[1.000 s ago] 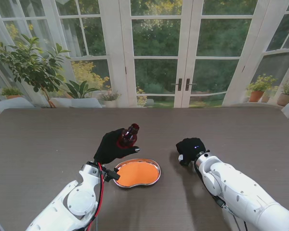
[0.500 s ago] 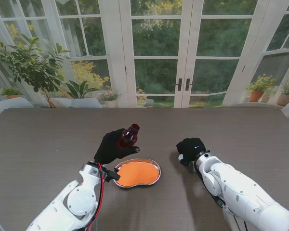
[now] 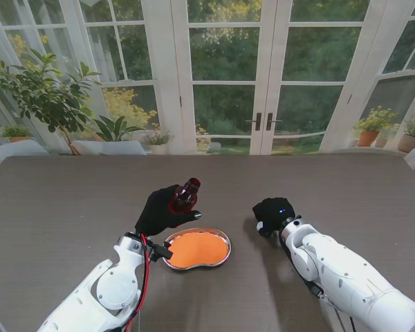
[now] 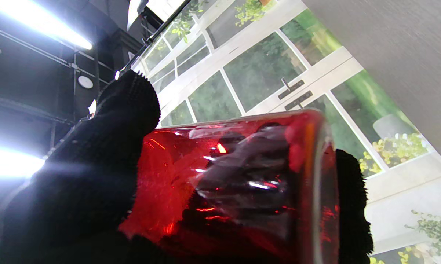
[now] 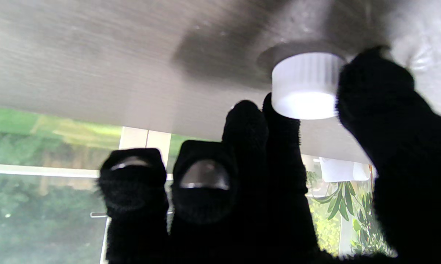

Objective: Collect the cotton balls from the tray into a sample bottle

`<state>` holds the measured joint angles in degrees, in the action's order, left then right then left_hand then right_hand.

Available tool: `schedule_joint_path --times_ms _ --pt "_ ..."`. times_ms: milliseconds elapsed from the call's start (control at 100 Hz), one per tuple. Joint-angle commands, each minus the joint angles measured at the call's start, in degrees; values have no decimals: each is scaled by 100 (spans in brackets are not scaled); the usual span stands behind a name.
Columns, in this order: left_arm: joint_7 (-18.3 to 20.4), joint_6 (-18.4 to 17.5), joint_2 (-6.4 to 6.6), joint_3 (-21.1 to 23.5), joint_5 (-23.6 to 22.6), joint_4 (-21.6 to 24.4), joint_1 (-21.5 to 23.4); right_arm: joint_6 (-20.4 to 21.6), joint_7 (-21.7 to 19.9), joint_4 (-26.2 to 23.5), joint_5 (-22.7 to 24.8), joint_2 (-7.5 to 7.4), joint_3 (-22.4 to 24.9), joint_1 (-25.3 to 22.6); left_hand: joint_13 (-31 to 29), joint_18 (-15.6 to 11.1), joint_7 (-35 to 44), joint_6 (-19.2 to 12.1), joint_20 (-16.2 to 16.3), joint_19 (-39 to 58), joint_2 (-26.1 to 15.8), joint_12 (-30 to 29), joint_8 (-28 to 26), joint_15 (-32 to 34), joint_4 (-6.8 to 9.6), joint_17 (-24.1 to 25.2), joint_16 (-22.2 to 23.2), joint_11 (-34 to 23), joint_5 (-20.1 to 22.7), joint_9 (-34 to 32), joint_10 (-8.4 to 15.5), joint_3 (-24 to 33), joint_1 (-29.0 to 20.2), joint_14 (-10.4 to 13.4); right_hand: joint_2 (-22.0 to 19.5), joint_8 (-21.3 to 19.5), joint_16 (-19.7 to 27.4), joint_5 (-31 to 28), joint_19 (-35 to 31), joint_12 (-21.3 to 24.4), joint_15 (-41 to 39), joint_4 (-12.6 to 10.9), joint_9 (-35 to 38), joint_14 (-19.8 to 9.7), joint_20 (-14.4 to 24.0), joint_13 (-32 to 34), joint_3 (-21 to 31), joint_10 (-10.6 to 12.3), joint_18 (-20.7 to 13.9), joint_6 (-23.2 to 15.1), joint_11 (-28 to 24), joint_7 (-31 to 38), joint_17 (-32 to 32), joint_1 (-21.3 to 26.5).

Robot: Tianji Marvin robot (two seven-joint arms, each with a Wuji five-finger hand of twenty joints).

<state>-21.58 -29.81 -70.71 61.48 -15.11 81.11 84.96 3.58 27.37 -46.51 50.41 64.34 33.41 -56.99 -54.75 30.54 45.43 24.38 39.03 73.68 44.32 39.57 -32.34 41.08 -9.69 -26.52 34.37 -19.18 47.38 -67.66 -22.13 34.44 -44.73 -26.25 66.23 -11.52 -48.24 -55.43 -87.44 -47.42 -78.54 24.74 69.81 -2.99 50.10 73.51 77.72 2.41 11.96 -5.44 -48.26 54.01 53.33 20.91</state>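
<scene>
The left hand [image 3: 160, 209] has its fingers [image 4: 106, 154] wrapped tight around the red bottle [image 3: 185, 194], holding it up off the table [image 3: 69, 200] with its open mouth pointing away from the palm. The tray [image 3: 197, 249] sits on the table close to that hand, on its wrist side. The right hand [image 3: 271, 213] pinches a white cap [image 5: 305, 85] between its thumb and fingertips [image 5: 283, 117], right at the table top. I can read no words on the bottle or cap.
</scene>
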Motion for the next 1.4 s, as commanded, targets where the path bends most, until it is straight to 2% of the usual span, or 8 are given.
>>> schedule_joint_path --times_ms 0,120,310,580,700,850,1130,1390 --pt "112 -14 -15 4 27 13 7 33 -64 92 3 25 -53 -48 9 -169 437 -1371 -17 -4 -1240 -67 -102 96 51 241 56 -19 717 -352 578 799 -913 -72 130 73 -118 -402 -386 -66 -297 119 436 -85 -85 205 99 80 154 -455 -23 825 129 537" --pt "117 -8 -15 6 38 16 9 77 -49 119 -3 23 -77 -31 12 -158 430 -1359 -15 -5 -1245 -81 -100 94 52 242 56 -20 719 -346 578 792 -917 -83 -16 130 -130 -632 -394 -21 -324 62 613 -66 -90 204 144 115 163 -531 -25 953 150 614" --pt "126 -13 -15 6 54 16 10 115 -132 74 31 -10 -65 -38 21 -154 427 -1364 -13 -6 -1257 -104 -103 93 52 242 57 -21 721 -349 571 787 -912 -77 -335 133 -118 -584 -387 -50 -293 -18 578 -81 -97 205 141 131 130 -492 -6 987 135 629" --pt "147 -18 -15 -4 84 0 -3 189 -364 -86 99 -81 50 -91 17 -162 422 -1370 -12 -8 -1260 -124 -106 97 51 243 59 -24 720 -339 577 778 -910 -80 -1375 -675 -77 96 -401 -451 -221 -269 133 -245 -102 214 184 186 -54 -243 -413 1258 46 548" --pt "157 -19 -16 -9 97 -8 -10 236 -465 -212 159 -119 170 -148 21 -165 421 -1359 -13 -11 -1260 -134 -106 94 52 249 58 -26 724 -340 561 779 -915 -83 -1613 -801 -56 311 -406 -503 -185 -326 10 -274 -99 216 203 213 -131 -216 -536 1431 19 504" --pt "161 -8 -14 -7 96 -4 -8 251 -533 -397 242 -153 354 -244 23 -167 417 -1360 -11 -11 -1257 -137 -106 95 53 251 59 -35 721 -344 567 782 -916 -89 -1671 -815 -51 389 -405 -507 -179 -336 -33 -296 -101 217 199 232 -141 -246 -578 1516 12 477" --pt "196 35 -11 -28 121 -41 -36 257 -821 -1146 445 -215 1099 -653 17 -159 416 -1348 -10 -11 -1253 -141 -108 97 53 251 59 -38 729 -338 569 780 -922 -86 -1743 -803 -46 453 -412 -494 -168 -346 -61 -320 -103 218 202 243 -186 -249 -617 1586 9 450" --pt "268 88 -3 -66 154 -152 -96 269 -1491 -2334 241 -187 2098 -1242 23 -160 409 -1346 -7 -9 -1248 -134 -108 96 57 251 59 -38 725 -337 561 784 -936 -88 -1794 -786 -28 482 -413 -488 -129 -367 -98 -280 -111 213 167 249 -202 -259 -635 1620 5 462"
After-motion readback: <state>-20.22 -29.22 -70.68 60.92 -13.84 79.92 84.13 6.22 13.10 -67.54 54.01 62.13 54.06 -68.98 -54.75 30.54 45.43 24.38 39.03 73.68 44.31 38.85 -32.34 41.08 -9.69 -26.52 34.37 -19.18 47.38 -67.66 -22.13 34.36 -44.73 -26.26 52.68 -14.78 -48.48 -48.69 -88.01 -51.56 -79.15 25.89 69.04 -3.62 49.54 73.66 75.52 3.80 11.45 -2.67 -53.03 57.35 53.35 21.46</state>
